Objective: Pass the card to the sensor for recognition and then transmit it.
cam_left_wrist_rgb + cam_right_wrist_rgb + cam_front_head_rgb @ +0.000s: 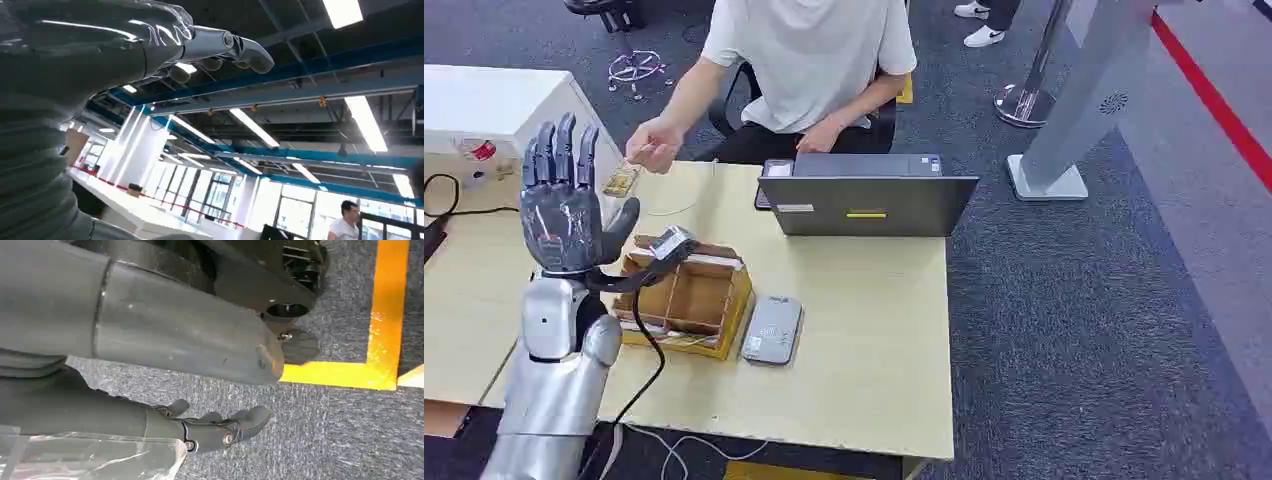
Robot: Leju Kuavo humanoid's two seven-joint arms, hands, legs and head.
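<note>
Card (620, 181) held by person's hand (654, 146), left robot hand (564, 205) raised empty.

The left hand (569, 205) is raised above the table's (864, 330) left part, fingers extended and apart, nothing held. Directly beside it stands the partitioned cardboard box (689, 297), with the sensor (773, 329) touching or nearly touching the box's right side; both obstruct low passage toward the table's middle. A black cable (652, 345) runs from the camera on the left wrist down over the near edge. At the far edge, the laptop (864, 195) blocks the right part, and a person's hand (654, 146) holding the card (621, 181) occupies the far left corner. The right part of the table, from the sensor to the right edge, is bare surface up to the laptop.
</note>
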